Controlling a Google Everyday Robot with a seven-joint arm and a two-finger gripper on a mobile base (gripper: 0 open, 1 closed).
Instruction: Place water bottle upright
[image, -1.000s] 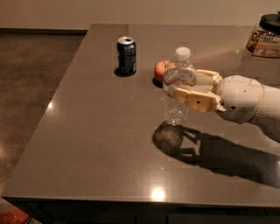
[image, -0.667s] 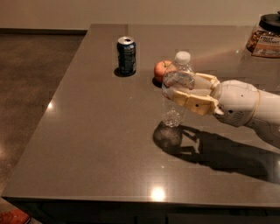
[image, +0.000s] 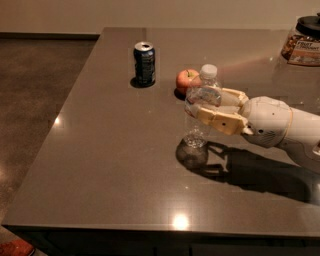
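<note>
The gripper (image: 196, 104), above the table's (image: 100, 165) middle, clasps the water bottle (image: 196, 131), and its near finger (image: 220, 120) covers part of the bottle's middle. Whether the bottle's base touches the table cannot be told. The bottle hides part of the apple (image: 185, 80). The arm (image: 280, 125) runs off the right edge. The same edge crops the jar (image: 302, 45), and its print is hard to read.

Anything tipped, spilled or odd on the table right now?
Nothing stands out. The water bottle is upright, cap up, clamped in the end effector over the middle of the table; whether its base touches the surface is unclear. The soda can stands upright, the apple sits behind the bottle, and no spill shows.
</note>
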